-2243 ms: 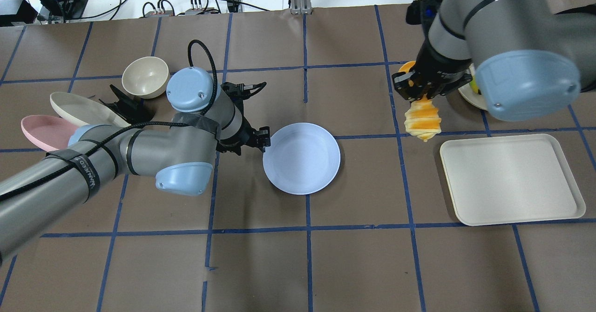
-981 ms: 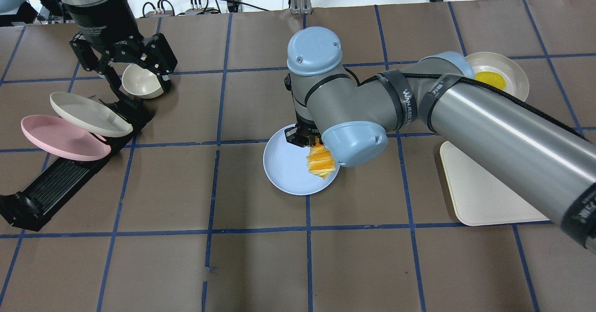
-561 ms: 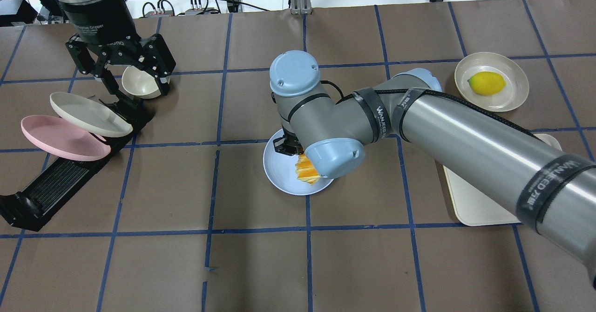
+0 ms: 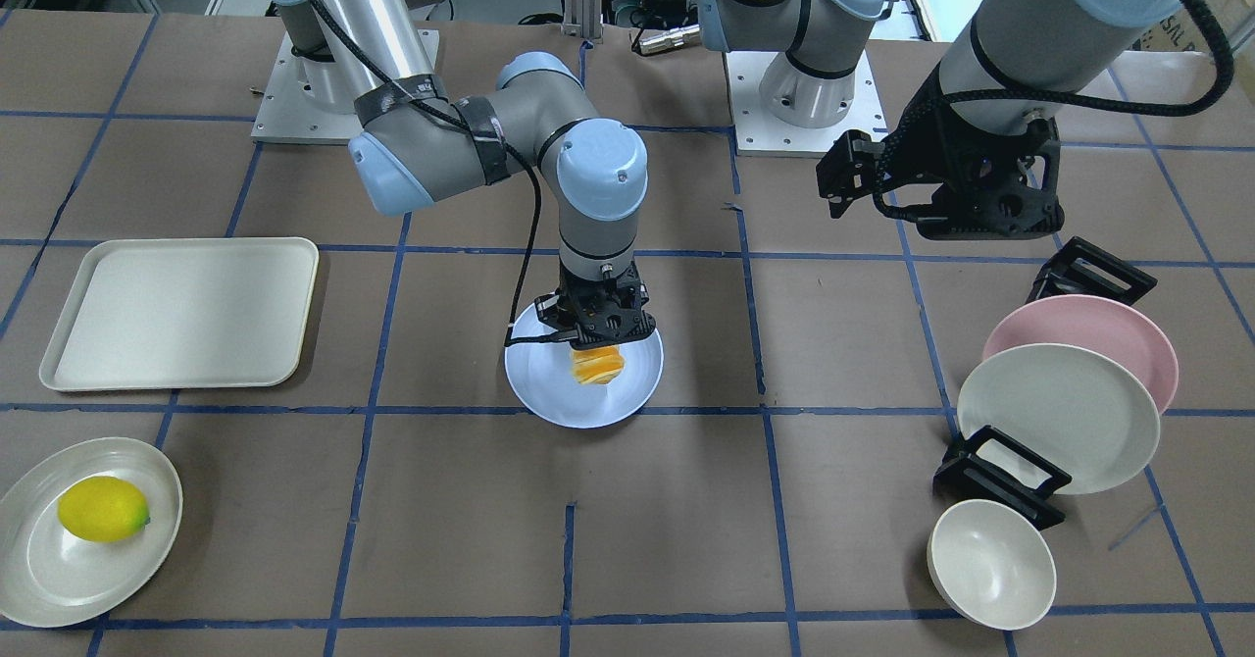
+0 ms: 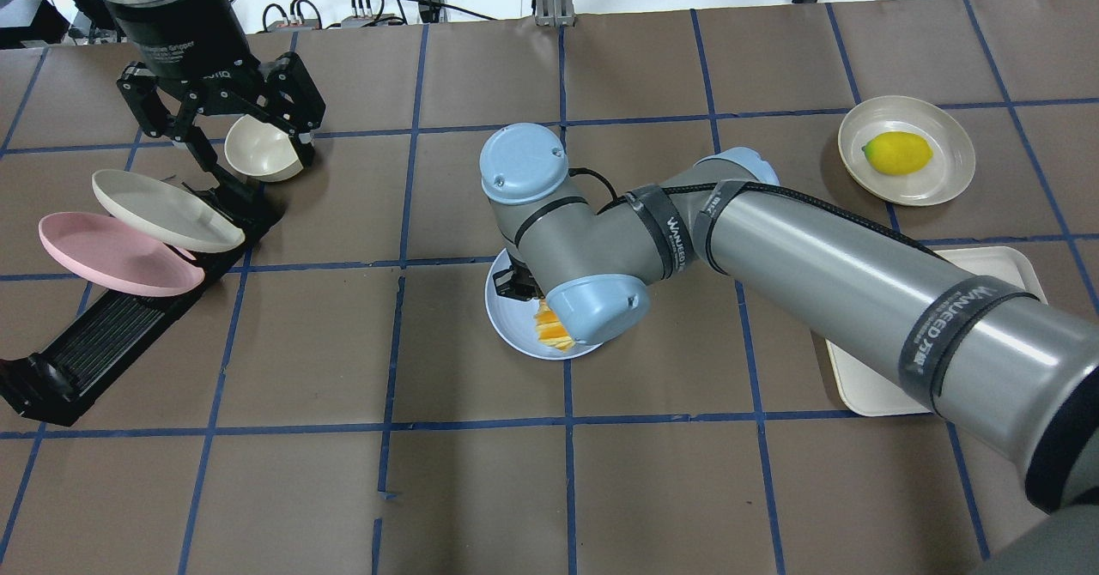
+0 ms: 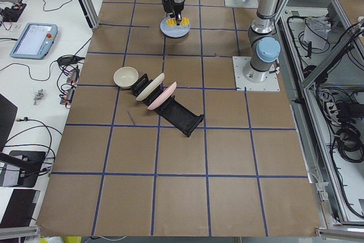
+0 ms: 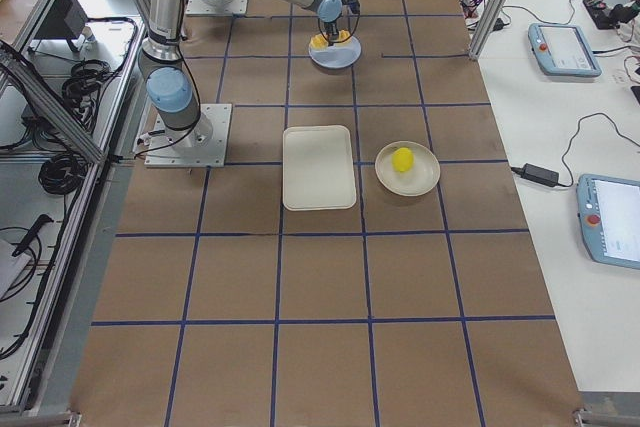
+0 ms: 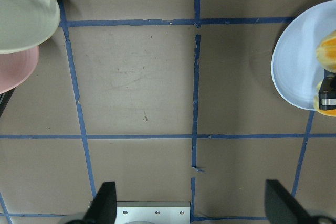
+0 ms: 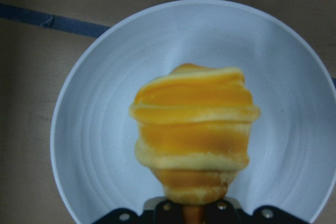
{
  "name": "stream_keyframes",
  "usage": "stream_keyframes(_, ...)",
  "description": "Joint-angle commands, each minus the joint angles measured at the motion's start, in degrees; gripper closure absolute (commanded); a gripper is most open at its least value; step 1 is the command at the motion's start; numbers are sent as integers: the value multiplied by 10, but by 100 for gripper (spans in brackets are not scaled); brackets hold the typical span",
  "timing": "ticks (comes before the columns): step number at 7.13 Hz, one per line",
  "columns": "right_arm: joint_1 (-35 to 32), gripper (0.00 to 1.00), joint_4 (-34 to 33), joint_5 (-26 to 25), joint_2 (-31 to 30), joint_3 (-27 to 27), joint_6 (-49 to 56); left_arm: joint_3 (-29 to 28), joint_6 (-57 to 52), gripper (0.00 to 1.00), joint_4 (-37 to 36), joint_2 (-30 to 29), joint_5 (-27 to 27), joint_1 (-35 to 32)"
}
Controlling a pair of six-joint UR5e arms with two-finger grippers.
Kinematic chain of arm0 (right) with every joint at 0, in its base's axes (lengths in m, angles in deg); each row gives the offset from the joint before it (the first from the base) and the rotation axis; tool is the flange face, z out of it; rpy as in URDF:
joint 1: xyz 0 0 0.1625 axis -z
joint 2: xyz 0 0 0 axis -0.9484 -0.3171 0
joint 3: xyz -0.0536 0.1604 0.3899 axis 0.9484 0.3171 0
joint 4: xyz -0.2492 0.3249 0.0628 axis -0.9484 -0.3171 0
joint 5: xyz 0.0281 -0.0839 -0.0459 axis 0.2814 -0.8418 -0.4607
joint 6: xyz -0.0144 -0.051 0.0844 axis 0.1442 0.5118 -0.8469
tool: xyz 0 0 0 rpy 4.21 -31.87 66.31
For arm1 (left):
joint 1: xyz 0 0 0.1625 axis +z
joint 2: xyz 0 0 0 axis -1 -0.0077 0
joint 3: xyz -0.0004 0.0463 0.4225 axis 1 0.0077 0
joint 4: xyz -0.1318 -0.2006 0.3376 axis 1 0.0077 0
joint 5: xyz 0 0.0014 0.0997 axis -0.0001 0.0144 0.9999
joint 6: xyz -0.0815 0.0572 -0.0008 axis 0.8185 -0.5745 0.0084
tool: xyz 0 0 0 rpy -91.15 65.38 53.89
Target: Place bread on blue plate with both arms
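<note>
Bread [image 4: 598, 365] nearer blue plate [image 4: 549, 387], right pincer [image 4: 596, 345] obscured

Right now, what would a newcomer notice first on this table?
The striped orange bread, gripped by the right gripper over the blue plate at the table's middle. Next, the yellow lemon on a cream plate near the tray, on the robot's right.

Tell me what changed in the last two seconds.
The right gripper carried the bread from the right side to over the blue plate, still gripping it. The left gripper left the plate's rim and rose, open, high above the table. Bowl and pink plate unmoved.
</note>
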Motion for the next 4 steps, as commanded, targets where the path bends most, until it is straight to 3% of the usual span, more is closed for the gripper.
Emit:
stream_keyframes(1, 0, 1, -40, -10, 11, -10, -7, 14, 1, 1, -32, 7, -1, -2)
stream_keyframes(2, -1, 0, -58, -27, 14, -27, -8, 29, 2, 5, -43, 14, -3, -3)
stream_keyframes(4, -1, 0, -79, -29, 15, -26, -4, 78, 2, 0, -89, 41, -3, -3)
